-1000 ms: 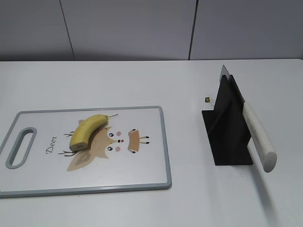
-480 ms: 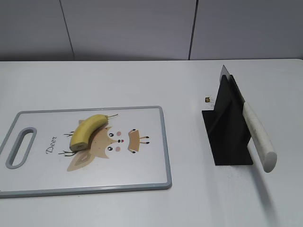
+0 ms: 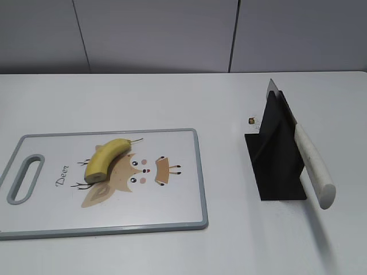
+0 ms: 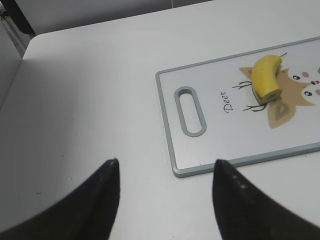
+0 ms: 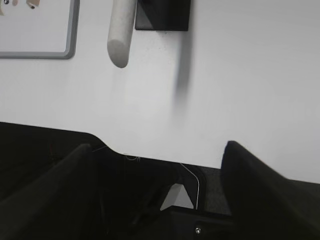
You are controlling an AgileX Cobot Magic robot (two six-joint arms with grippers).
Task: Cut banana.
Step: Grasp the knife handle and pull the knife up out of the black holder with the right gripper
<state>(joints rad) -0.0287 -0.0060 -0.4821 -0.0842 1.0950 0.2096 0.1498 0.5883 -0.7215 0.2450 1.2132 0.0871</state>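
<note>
The banana, short, curved and yellow, lies on the cutting board over its deer print, stem pointing right and back, pale cut face at the front left. It also shows in the left wrist view. A knife with a white handle rests in a black stand at the right; its handle end shows in the right wrist view. My left gripper is open and empty over bare table, left of the board. My right gripper is open and empty at the table's front edge. Neither gripper shows in the exterior view.
The board has a grey rim and a handle slot at its left end. A tiny dark speck lies on the white table behind the stand. A grey wall runs along the back.
</note>
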